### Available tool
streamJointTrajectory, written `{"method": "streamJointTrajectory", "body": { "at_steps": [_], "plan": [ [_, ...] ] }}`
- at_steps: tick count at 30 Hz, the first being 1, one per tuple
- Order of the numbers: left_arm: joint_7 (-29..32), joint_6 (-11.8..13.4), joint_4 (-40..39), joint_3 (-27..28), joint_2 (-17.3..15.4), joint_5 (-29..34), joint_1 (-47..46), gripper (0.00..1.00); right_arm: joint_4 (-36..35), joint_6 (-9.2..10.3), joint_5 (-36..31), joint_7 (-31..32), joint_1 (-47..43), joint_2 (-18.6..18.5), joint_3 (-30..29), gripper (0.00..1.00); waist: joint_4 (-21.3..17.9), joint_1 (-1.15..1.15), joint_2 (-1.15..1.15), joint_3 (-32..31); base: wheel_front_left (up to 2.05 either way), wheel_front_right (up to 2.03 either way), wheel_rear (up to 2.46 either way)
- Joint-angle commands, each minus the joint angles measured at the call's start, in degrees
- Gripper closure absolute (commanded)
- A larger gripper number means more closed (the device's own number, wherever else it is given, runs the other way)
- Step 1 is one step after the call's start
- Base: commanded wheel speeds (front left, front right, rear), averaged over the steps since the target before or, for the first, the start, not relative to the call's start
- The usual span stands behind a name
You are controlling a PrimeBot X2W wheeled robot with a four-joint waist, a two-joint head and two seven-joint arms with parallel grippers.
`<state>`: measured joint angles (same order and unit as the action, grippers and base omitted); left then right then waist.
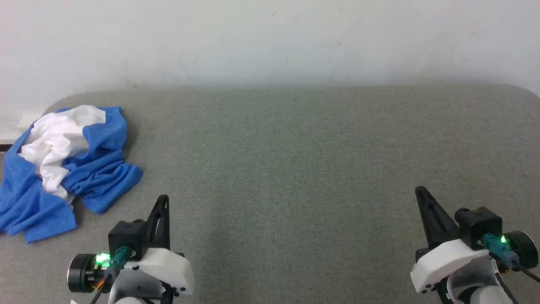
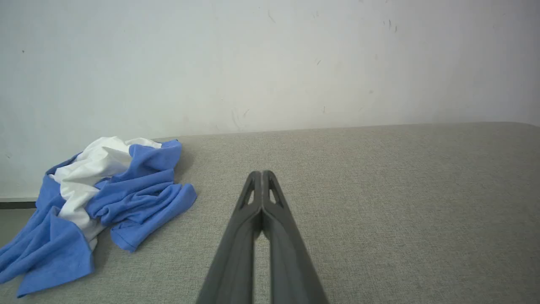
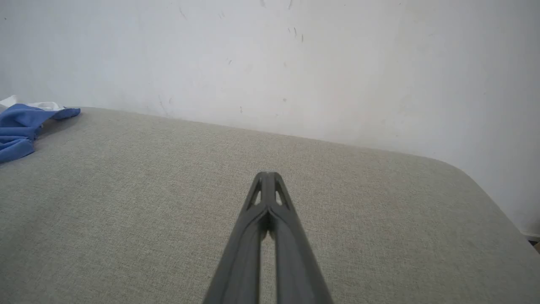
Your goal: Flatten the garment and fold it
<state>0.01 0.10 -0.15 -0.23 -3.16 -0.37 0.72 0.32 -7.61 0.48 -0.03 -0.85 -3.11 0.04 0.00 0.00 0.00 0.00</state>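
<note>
The wide grey table point(image 1: 295, 160) carries the garment point(image 1: 67, 164) crumpled at its left end. It looks light and limp, so I'd pinch a blue hem edge. The left gripper point(image 1: 163, 199) and right gripper point(image 1: 420, 192) hover empty, jaws pressed together.

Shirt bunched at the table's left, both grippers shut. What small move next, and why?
Probably open the left gripper and reach it toward the garment: it lies crumpled and untouched at the table's left corner, nearest that arm; the right gripper sits far off.
</note>
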Motion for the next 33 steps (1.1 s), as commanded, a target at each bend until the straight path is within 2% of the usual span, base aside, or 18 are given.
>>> {"method": "streamJointTrajectory", "body": {
  "at_steps": [1, 33],
  "plan": [
    [-0.01, -0.10, 0.15, 0.23, 0.28, 0.37, -0.72, 1.00, -0.32, 0.12, -0.48, 0.03, 0.85, 0.24, -0.04, 1.00, 0.00, 0.00, 0.00, 0.00, 0.00, 0.00, 0.00],
    [-0.01, -0.10, 0.15, 0.23, 0.28, 0.37, -0.72, 1.00, -0.32, 0.12, -0.48, 0.03, 0.85, 0.24, -0.04, 1.00, 0.00, 0.00, 0.00, 0.00, 0.00, 0.00, 0.00]
  ]
}}
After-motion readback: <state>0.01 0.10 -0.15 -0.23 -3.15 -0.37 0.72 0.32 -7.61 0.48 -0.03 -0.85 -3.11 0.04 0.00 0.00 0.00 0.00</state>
